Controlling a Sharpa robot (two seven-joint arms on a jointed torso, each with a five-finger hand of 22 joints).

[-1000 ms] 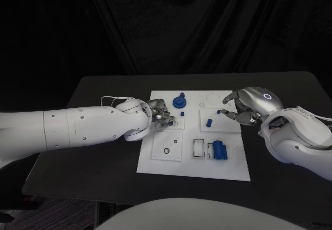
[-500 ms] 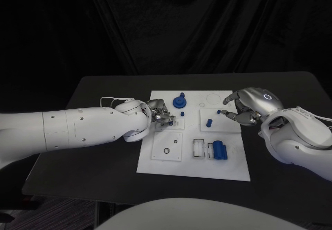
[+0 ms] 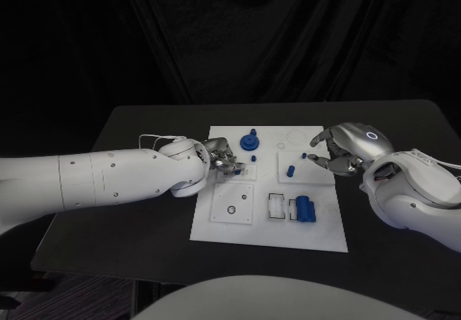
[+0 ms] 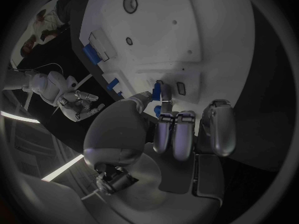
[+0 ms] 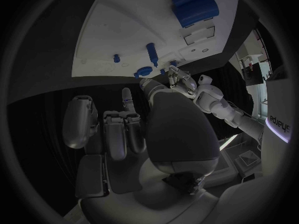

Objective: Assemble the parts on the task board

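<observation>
Task board [image 3: 269,230], the white plate, lay in the middle of the frame on the black surface [image 3: 144,133], with the blue parts spread over it. Going from the left of the frame: the left robot hand [image 3: 223,160] sat at the board's left edge, its fingers bunched over a small blue part [image 4: 156,90] at a little recessed plate there; whether it gripped that part or only touched it, I could not tell. Just right of it, near the board's upper middle, stood the round blue gear-like part [image 3: 250,141] with a small blue peg [image 3: 254,159] below it. Lower down, right of centre, lay the blue cylinder block [image 3: 304,207] beside its slots. Above it and slightly left, an upright blue pin [image 3: 290,171] stood in a rectangular plate, and a tiny blue part [image 3: 304,155] sat just by the fingertips of the right robot hand [image 3: 341,152], which hung at the board's upper right edge with fingers curled but apart and nothing visibly held. Against the pictures of a second and half a second ago, almost nothing had shifted: both hands kept their places, the left one's fingers barely altering, and every part lay where it had. By my judgement the left hand was mid-way through a fine seating or grasping step, so the assembly had not advanced in this interval and most parts remained to be placed.
</observation>
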